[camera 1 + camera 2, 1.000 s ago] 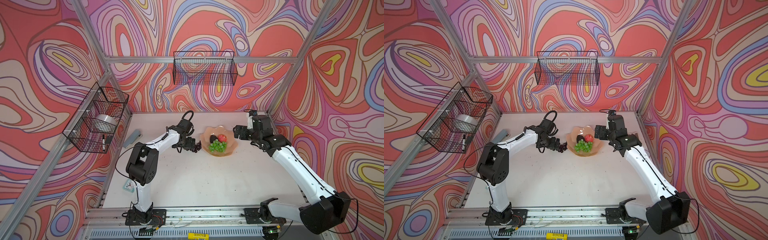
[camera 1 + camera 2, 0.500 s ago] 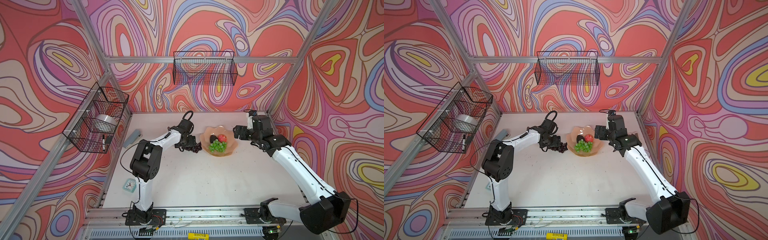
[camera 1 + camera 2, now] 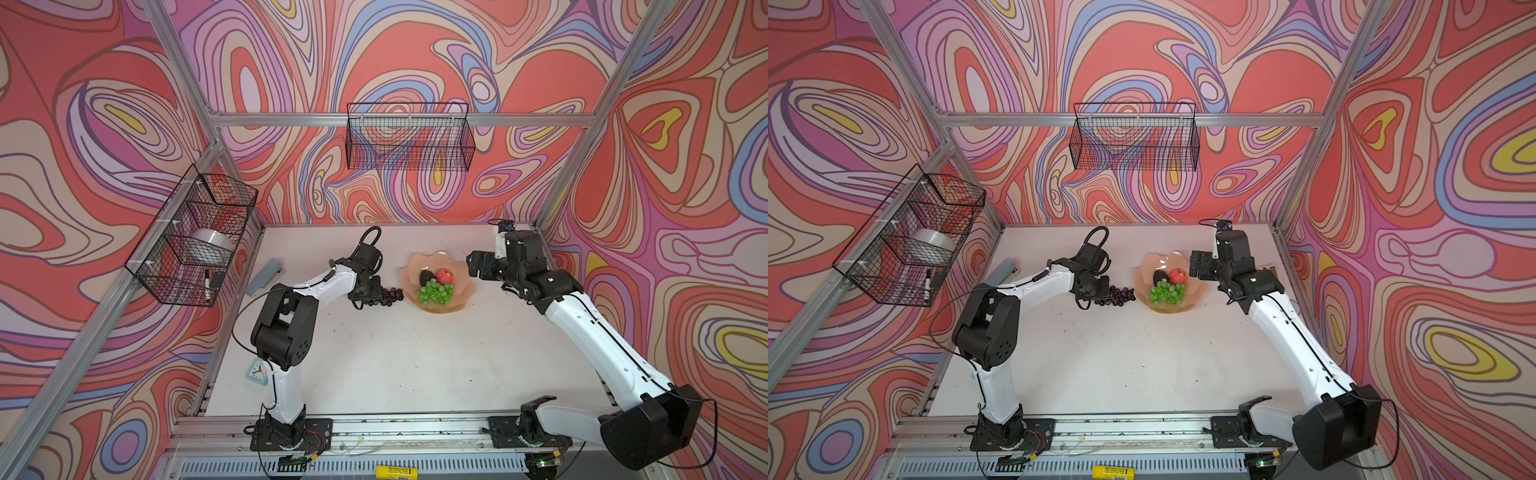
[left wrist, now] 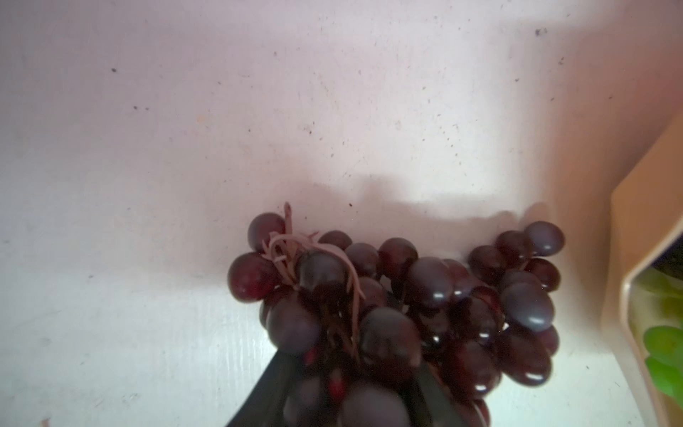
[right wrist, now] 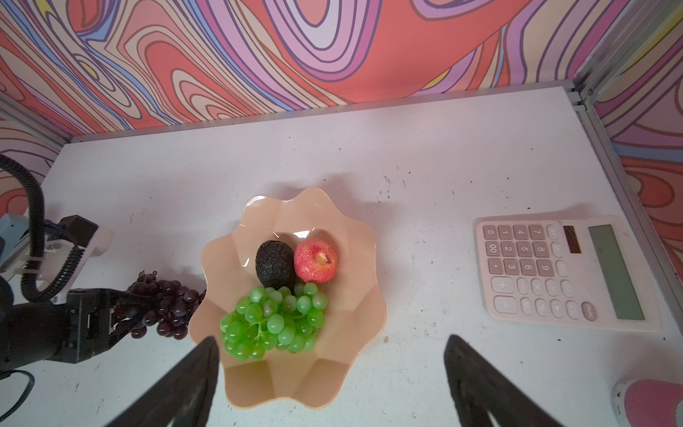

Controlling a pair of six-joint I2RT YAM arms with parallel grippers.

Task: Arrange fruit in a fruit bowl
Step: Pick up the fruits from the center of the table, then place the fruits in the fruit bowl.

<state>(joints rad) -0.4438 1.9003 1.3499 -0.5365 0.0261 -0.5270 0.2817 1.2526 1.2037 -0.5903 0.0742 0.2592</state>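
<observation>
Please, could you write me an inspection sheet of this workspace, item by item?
Surface: white table, small dark specks, no spill seen.
Job's things: fruit bowl holds green grape bunch, avocado-like oval and red fruit; dark purple grape bunch lies on the table beside the bowl.
Clutter: pink calculator, grey stapler-like item, small clock.
Claws: left claw closing around the dark purple grape bunch; right claw open beside the bowl, holding nothing.
Cables: black looped cable at the left wrist; thin black cable hanging off the left arm.
Surroundings: patterned walls; back basket, nothing seen inside; side basket holds tape roll and marker.
</observation>
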